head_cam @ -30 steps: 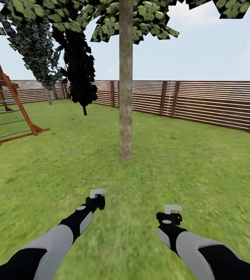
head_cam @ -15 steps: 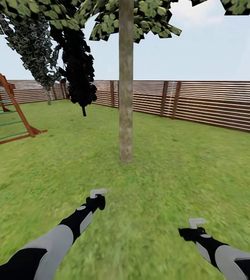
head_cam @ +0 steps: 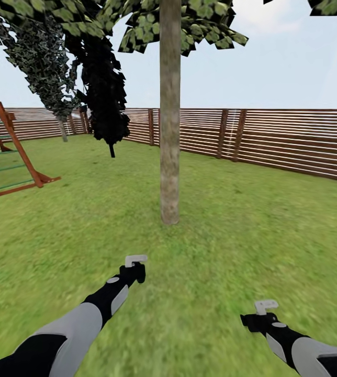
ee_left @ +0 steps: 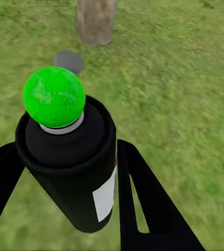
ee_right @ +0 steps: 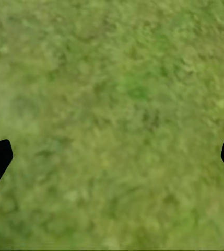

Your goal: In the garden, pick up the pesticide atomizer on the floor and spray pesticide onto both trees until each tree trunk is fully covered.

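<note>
Left end effector (ee_left: 65, 172) clenched around the pesticide atomizer (ee_left: 70, 167) — black bottle with a white label and a green ball at its tip, held above the lawn (head_cam: 252, 230) and pointed toward the base of the tree trunk (head_cam: 169, 120). Right end effector (ee_right: 112, 151) released — fingers spread wide over bare grass, low at the right of the head view. Wooden slat fence (head_cam: 273, 139) behind; playset (head_cam: 3, 152) at left.

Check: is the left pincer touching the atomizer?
Touching. The left wrist view shows the left pincer with both black fingers pressed against the sides of the pesticide atomizer, no gap.
</note>
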### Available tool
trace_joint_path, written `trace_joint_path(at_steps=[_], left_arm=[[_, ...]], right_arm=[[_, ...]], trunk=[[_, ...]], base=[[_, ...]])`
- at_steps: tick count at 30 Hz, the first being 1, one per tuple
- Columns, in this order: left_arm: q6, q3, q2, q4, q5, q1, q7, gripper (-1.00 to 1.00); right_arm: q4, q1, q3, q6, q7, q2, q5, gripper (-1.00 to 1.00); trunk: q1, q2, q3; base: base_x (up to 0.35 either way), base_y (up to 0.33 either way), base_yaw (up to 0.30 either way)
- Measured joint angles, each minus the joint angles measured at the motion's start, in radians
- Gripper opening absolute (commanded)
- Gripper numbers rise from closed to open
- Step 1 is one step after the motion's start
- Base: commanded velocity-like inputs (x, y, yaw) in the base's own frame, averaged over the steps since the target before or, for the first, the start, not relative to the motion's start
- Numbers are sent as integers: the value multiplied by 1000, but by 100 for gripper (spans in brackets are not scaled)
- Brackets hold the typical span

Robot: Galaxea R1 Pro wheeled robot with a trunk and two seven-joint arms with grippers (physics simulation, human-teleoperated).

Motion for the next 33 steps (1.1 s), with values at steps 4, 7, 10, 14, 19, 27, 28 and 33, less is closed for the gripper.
trace_joint_path(at_steps=[4,7,10,14,19,27,28,33], left_arm=[[0,0,-2,0,0,0,0,-100],[0,0,-2,0,-1,0,0,-100],[0,0,-2,0,0,0,0,-100],[1,0,-2,0,-1,0,0,-100],[1,0,-8,0,-1,0,0,-100],[3,-2,-8,0,-1,1,0,-100],[4,-4,-9,0,-1,0,-1,-100],[77,-11,-41,-6,-1,1,-5,-100]], right_arm=[[0,1,0,0,0,2,0,100],[0,1,0,0,0,3,0,100],[0,1,0,0,0,5,0,100],[0,1,0,0,0,13,0,100],[0,4,0,0,0,16,0,100],[0,6,0,0,0,17,0,100],[0,6,0,0,0,17,0,100],[0,7,0,0,0,17,0,100]], trunk=[[0,0,0],[0,0,0],[0,0,0],[0,0,0],[0,0,0],[0,0,0],[0,0,0],[0,0,0]], base=[[350,0,0],[350,0,0],[350,0,0],[350,0,0],[350,0,0],[350,0,0],[350,0,0],[350,0,0]])
